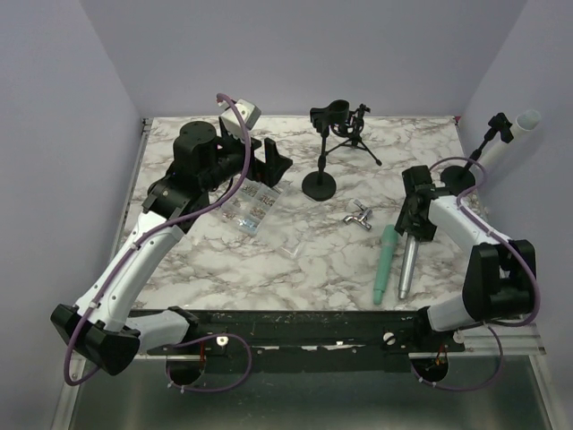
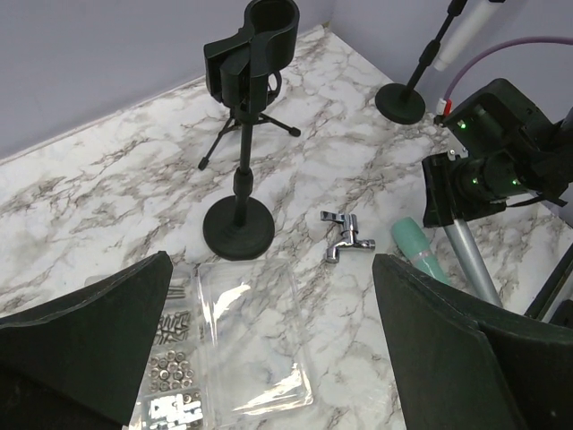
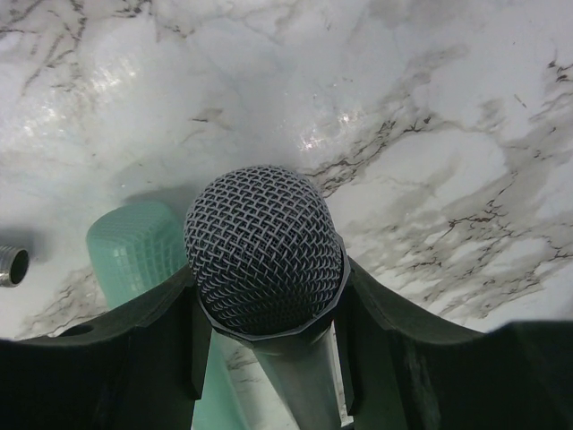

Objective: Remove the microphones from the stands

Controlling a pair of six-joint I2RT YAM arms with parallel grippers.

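right gripper (image 1: 413,226) clasping microphone (image 1: 406,267), apart from stand (image 1: 320,170)

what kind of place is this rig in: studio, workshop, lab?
Probably a robot lab test cell: a marble-patterned table boxed in by plain walls, and unrelated props laid out on it: mic stand, box of hardware, tap.

The faucet (image 1: 358,216) lies on the table (image 1: 295,260) between the stand (image 1: 320,185) and microphone (image 1: 406,267).

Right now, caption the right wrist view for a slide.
Right end effector grips the mesh-headed microphone beside a green case.
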